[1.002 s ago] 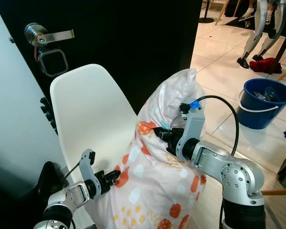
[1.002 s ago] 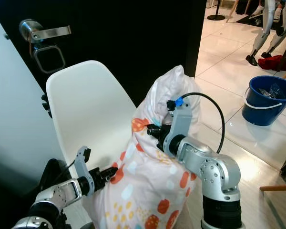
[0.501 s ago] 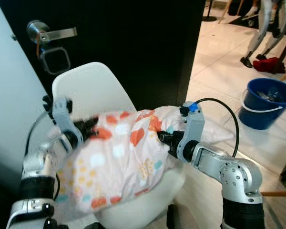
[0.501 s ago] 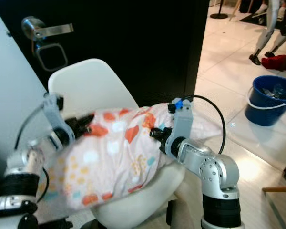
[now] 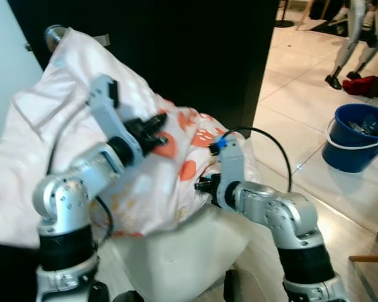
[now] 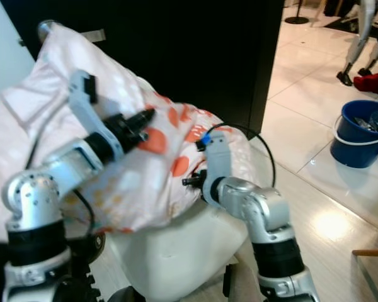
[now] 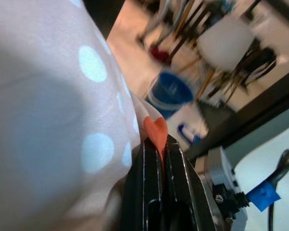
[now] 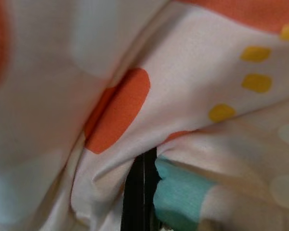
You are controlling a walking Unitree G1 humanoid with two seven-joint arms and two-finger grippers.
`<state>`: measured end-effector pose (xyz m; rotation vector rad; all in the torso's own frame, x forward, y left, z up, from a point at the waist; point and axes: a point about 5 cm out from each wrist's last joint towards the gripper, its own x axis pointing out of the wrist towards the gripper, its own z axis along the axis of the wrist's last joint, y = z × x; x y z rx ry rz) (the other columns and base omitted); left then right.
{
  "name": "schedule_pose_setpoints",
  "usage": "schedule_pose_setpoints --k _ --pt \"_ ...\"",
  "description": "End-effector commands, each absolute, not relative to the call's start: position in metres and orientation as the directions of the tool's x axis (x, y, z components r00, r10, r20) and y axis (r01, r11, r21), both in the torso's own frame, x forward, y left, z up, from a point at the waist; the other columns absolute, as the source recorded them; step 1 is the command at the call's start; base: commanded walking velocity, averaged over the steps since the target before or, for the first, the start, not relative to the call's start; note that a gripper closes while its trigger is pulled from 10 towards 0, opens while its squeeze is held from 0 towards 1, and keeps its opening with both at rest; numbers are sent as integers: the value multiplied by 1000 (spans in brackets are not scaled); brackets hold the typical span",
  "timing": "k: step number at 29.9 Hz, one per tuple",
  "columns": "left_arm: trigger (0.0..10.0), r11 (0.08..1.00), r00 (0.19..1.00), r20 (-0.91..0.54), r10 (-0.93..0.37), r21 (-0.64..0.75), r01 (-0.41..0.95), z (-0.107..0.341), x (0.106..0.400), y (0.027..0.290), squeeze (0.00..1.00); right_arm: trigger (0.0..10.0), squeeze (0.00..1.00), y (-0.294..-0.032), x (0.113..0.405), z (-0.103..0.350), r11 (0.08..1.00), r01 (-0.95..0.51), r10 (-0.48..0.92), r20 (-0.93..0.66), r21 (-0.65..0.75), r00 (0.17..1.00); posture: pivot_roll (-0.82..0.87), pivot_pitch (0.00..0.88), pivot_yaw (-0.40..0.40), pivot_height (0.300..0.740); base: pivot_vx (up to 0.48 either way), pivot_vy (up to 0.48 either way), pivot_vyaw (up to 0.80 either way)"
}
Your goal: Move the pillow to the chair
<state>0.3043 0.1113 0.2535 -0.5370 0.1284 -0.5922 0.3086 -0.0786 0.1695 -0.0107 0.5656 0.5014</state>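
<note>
The pillow (image 5: 63, 138) is white with orange, blue and yellow spots. It lies across the white chair (image 5: 189, 251), its upper end leaning up against the chair back and the dark door. My left gripper (image 5: 156, 129) is raised over the chair and shut on a fold of the pillow's orange-spotted cloth (image 7: 156, 137). At the pillow's lower right edge, just above the seat, my right gripper (image 5: 200, 185) is shut on the fabric (image 8: 135, 144). The chair back is hidden behind the pillow.
A dark door (image 5: 195, 56) stands behind the chair, its metal handle (image 5: 52, 34) partly covered by the pillow. A blue bucket (image 5: 359, 135) sits on the shiny tiled floor at the right. Legs of another robot (image 5: 349, 44) and a red cloth (image 5: 365, 85) are farther back.
My left gripper has swung up and right, lifting the pillow's end high against the chair back and door handle. The right gripper moved slightly left and lower with its edge.
</note>
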Motion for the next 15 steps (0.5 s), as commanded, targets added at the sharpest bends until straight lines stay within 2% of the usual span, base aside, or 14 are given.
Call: schedule_pose_setpoints --k 1,2,5,6,10,11,12,13,14,15 --pt "0 690 798 -46 -601 -534 489 243 298 105 0 10000 0 -61 309 183 831 -549 525 -443 85 726 -58 82 81 590 0 0 0" --pt "0 709 802 -105 -587 -544 448 233 297 107 0 10000 0 -61 310 182 833 -550 515 -451 62 729 -55 83 86 590 0 0 0" --pt "0 729 807 -161 -568 -553 403 224 296 109 0 10000 0 -62 311 180 835 -549 508 -456 50 731 -56 83 85 590 0 0 0" --pt "0 753 806 -248 -538 -571 327 211 291 113 0 10000 0 -68 313 177 844 -535 483 -468 25 740 -57 84 89 590 0 0 0" --pt "196 777 803 -282 -526 -544 318 208 286 114 0 10000 0 -74 315 174 853 -523 454 -481 -10 750 -50 86 88 590 0 0 0" --pt "1804 800 806 -301 -509 -511 314 207 285 115 0 10000 0 -78 314 171 856 -516 442 -489 -18 751 -48 84 89 590 0 0 0" --pt "2784 835 817 -335 -468 -469 286 203 285 120 0 10000 0 -81 314 168 859 -510 429 -498 -32 754 -51 82 93 590 0 0 0" --pt "2784 858 825 -358 -438 -441 264 201 285 123 0 10000 0 -82 314 166 861 -507 421 -502 -40 755 -51 82 93 590 0 0 0" --pt "10000 888 841 -389 -377 -409 209 197 286 130 0 10000 0 -83 313 164 858 -512 428 -501 -36 752 -52 83 96 590 0 0 0" --pt "10000 888 841 -389 -377 -409 209 197 286 130 0 10000 0 -83 313 164 858 -512 428 -501 -36 752 -52 83 96 590 0 0 0"
